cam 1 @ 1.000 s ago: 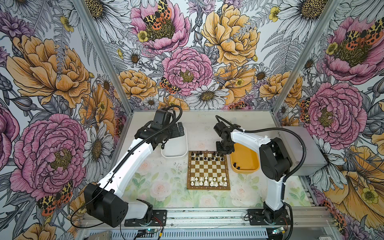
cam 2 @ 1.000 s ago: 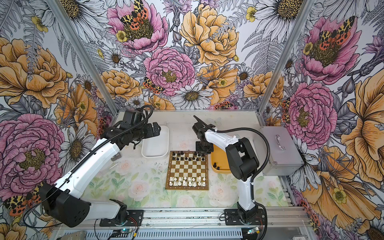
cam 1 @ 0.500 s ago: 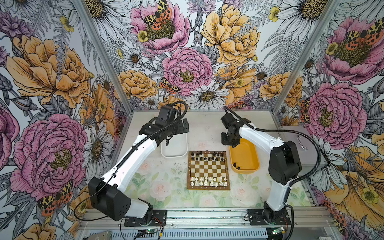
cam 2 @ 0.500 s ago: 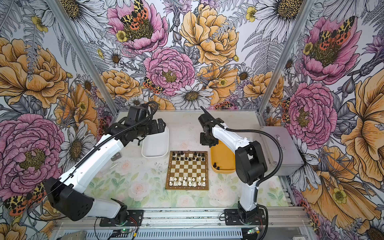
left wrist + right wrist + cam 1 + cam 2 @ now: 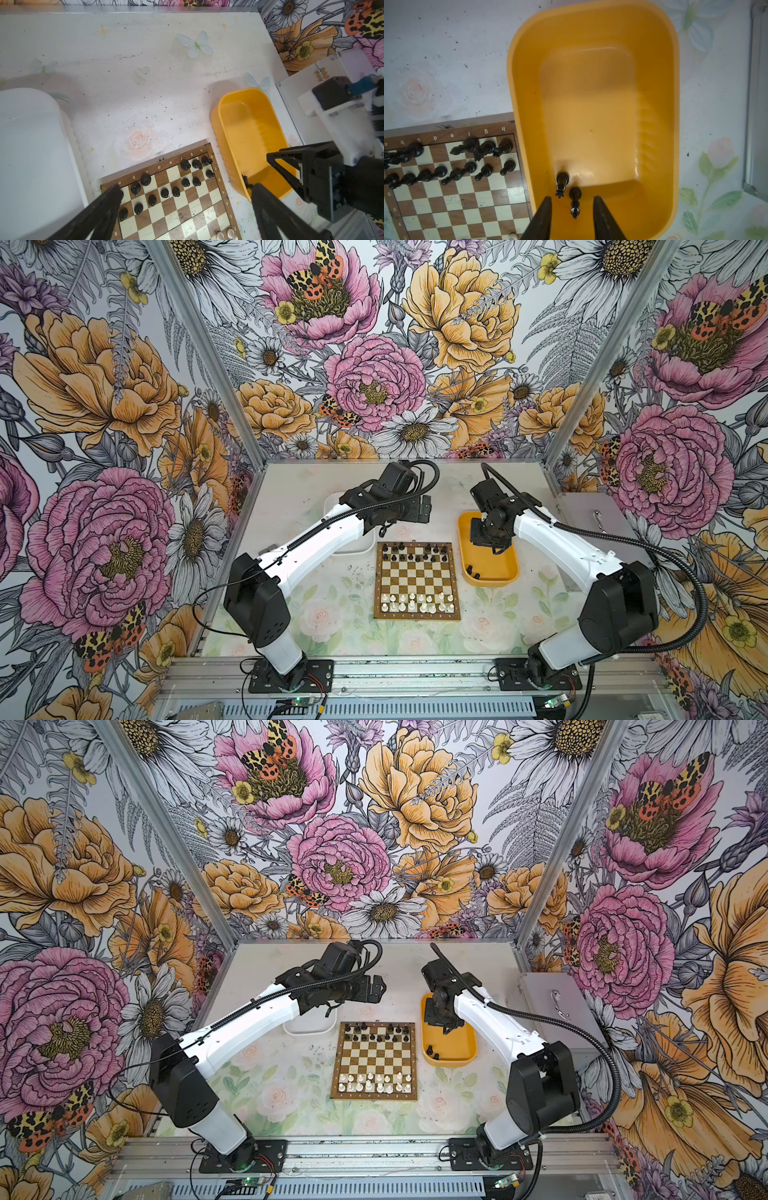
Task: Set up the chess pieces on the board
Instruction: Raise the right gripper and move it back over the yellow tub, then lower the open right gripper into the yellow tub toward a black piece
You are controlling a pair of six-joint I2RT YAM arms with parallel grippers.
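Hovering over the yellow tray (image 5: 591,104), my right claw (image 5: 572,198) stands partly apart and holds nothing. Two black pieces (image 5: 562,180) stand upright just beneath its tips. My left claw (image 5: 186,187) hangs wide apart and empty near the far edge of the board (image 5: 417,580). The white men (image 5: 417,601) look fully ranked along the near side. The black set (image 5: 415,553) fills the far rows except two middle back squares, so I judge only those two remain.

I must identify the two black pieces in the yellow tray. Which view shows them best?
Right wrist view: both pieces stand large and sharp in the tray. Both top views show only dark specks; the left wrist view shows just one, small.
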